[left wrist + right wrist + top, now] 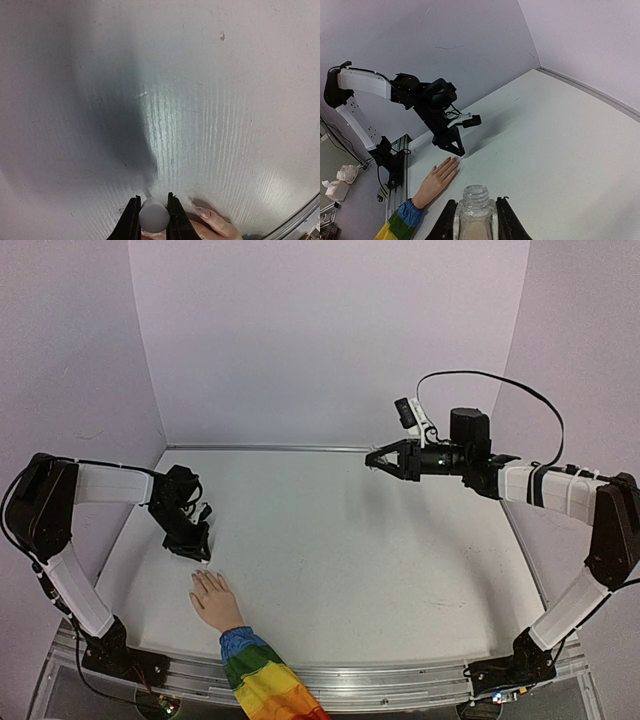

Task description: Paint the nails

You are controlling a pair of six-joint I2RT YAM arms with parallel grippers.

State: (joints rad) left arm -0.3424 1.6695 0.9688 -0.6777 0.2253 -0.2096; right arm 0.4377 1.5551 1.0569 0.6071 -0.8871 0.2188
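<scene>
The mannequin hand (212, 598) lies palm down at the near left, with a rainbow sleeve (262, 680). Its pale nails (203, 212) show at the bottom of the left wrist view. My left gripper (198, 552) hovers just above the fingertips, shut on a round white brush cap (153, 215); the brush itself is hidden under the cap. My right gripper (375, 459) is raised at the far right, shut on a clear uncapped bottle (475, 215). The right wrist view also shows the hand (437, 177) and the left gripper (457, 150) at its fingertips.
The white table (380, 560) has walls at the left, back and right. A metal rail (400, 680) runs along the near edge, with both arm bases on it. A black cable (500, 380) loops above the right arm.
</scene>
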